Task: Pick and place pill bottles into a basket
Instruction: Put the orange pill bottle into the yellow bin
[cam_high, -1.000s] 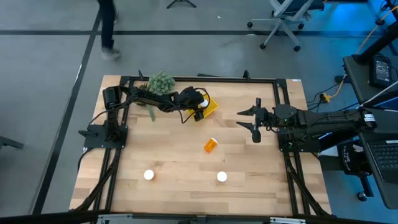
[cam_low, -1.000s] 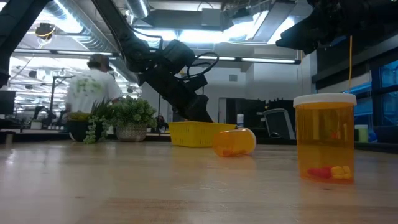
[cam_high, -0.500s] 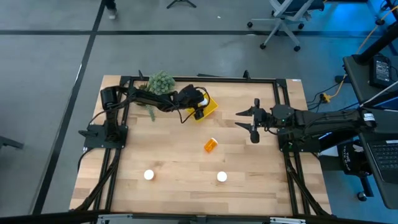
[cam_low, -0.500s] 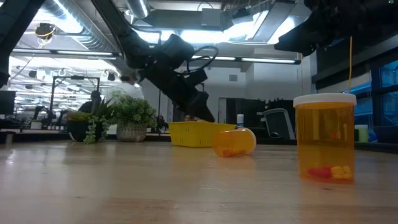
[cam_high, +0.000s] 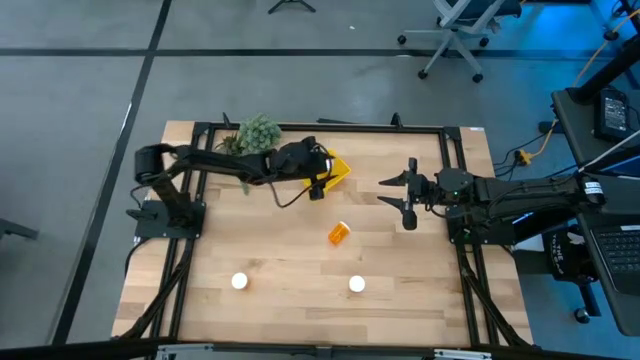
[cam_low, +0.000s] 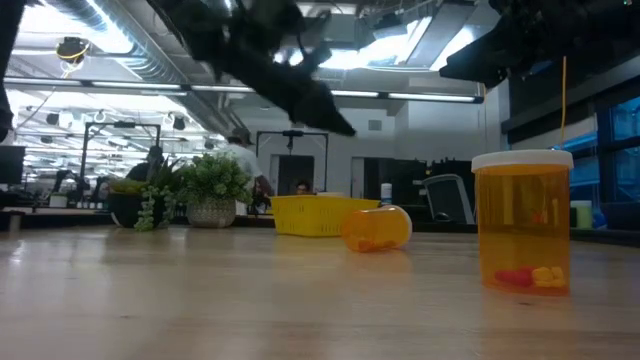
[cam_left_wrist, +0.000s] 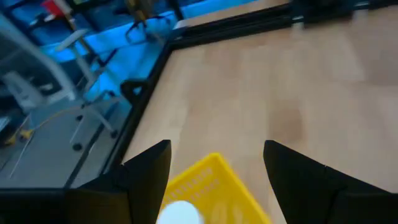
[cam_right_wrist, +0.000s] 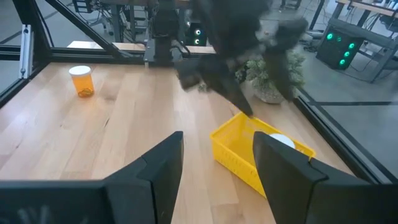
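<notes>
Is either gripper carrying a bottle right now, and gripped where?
No. The left gripper is open above the basket, with a white-capped bottle lying in the basket below it. The right gripper is open too, empty, off to the basket's side.

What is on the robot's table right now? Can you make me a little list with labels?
basket: yellow basket at the far side of the table, one white-capped bottle inside
lying bottle: orange, on its side mid-table
standing bottles: two, upright near the front edge
left gripper: open, above the basket
right gripper: open, waiting at the right, empty
plant: green, far side
</notes>
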